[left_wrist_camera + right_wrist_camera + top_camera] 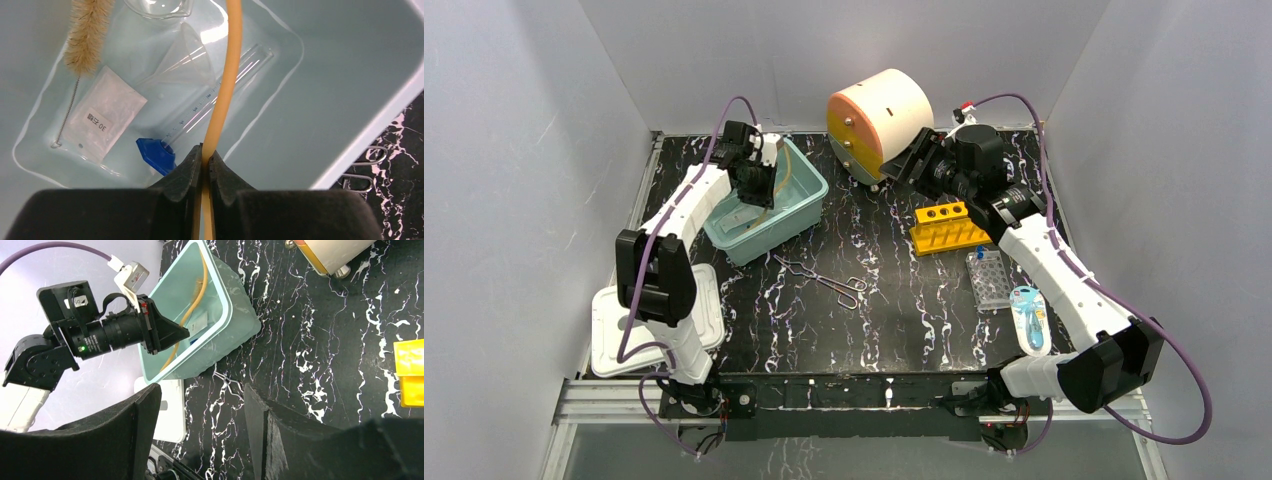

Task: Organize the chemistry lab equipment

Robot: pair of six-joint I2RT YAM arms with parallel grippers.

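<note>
Left pincer (205, 159) is seen clamped on tan tubing (227, 75), draped into the teal bin (350, 75); right pincer (202, 395) is held spread, empty. Once released, springy tubing may be flung over the rim, or the glass funnel (187, 55) knocked.

Cream-orange drum (884, 115) at back; white lid (604, 320) left; black marbled table (904, 320).

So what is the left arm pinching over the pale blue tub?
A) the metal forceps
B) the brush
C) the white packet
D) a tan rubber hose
D: the left gripper is shut on the tan hose; the brush and packet lie loose in the tub, the forceps outside it.
</note>
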